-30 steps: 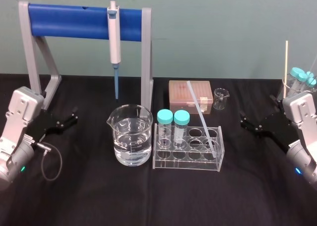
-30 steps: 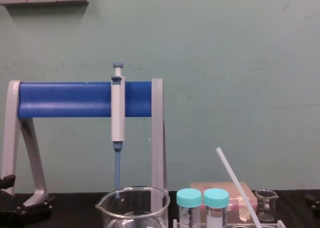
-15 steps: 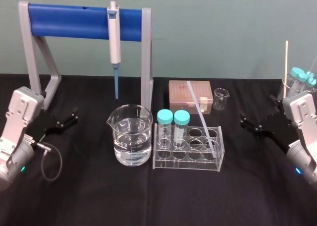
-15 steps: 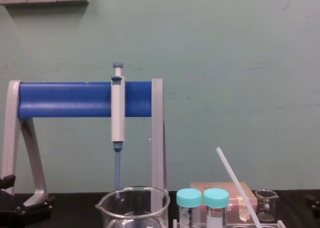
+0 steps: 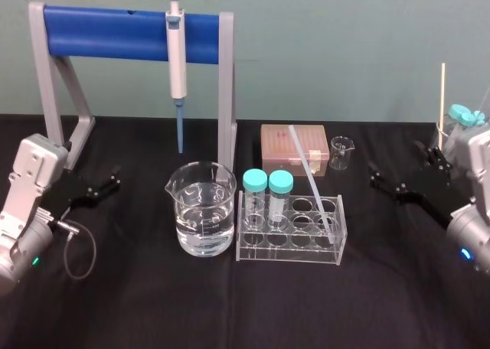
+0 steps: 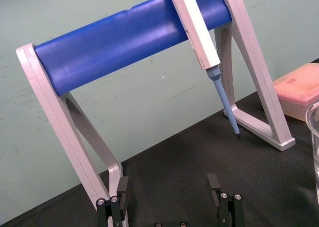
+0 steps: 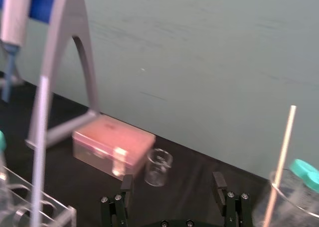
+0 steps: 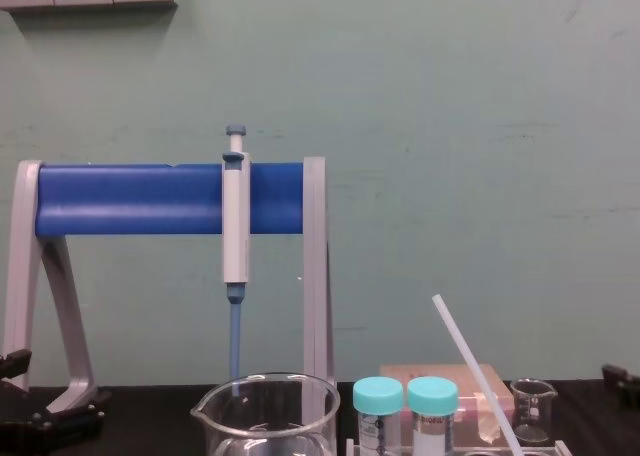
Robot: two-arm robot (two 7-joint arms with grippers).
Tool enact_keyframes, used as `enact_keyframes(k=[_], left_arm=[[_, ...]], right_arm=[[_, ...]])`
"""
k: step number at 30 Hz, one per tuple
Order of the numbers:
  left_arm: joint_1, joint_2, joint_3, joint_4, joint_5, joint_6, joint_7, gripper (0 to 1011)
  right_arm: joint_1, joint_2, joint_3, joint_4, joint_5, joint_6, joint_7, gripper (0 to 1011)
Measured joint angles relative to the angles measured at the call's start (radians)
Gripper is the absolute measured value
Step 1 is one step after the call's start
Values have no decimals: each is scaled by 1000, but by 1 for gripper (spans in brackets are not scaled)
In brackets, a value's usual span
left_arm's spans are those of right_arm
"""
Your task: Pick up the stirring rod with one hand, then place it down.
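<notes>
The stirring rod (image 5: 308, 173) is a thin translucent-white stick leaning in the clear tube rack (image 5: 287, 251) at the table's middle, its top tilted back and to the left. In the chest view the rod (image 8: 475, 371) rises above the rack. My right gripper (image 5: 406, 169) hovers to the right of the rack, apart from the rod, and is open with nothing between its fingers. The right wrist view shows the gripper (image 7: 173, 184) with both fingers spread wide. My left gripper (image 5: 103, 187) rests open at the far left, and it is also open in the left wrist view (image 6: 168, 184).
A large beaker of water (image 5: 201, 219) stands left of the rack, which holds two teal-capped tubes (image 5: 268, 184). Behind are a pink box (image 5: 295, 146), a small beaker (image 5: 342, 151) and a pipette (image 5: 176, 58) hanging on the blue-barred stand (image 5: 115, 31). A container with a wooden stick (image 5: 442, 96) sits far right.
My right gripper has lifted a little and its wrist has turned, with its fingers still spread wide apart in the head view. The rod and the left arm have not moved.
</notes>
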Motion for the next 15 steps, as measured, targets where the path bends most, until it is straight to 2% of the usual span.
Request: enact_keyframes(k=[6,9,15], left_arm=[[0,0,0,0,0,0,0,1000],[0,0,0,0,0,0,0,1001],[0,0,0,0,0,0,0,1000]], right_arm=[[-1,6,38,-55,105,65,113,1003],[2,8,45,-78,135,95,162,1003],[14,8,39,-99,155,133,235,1003]])
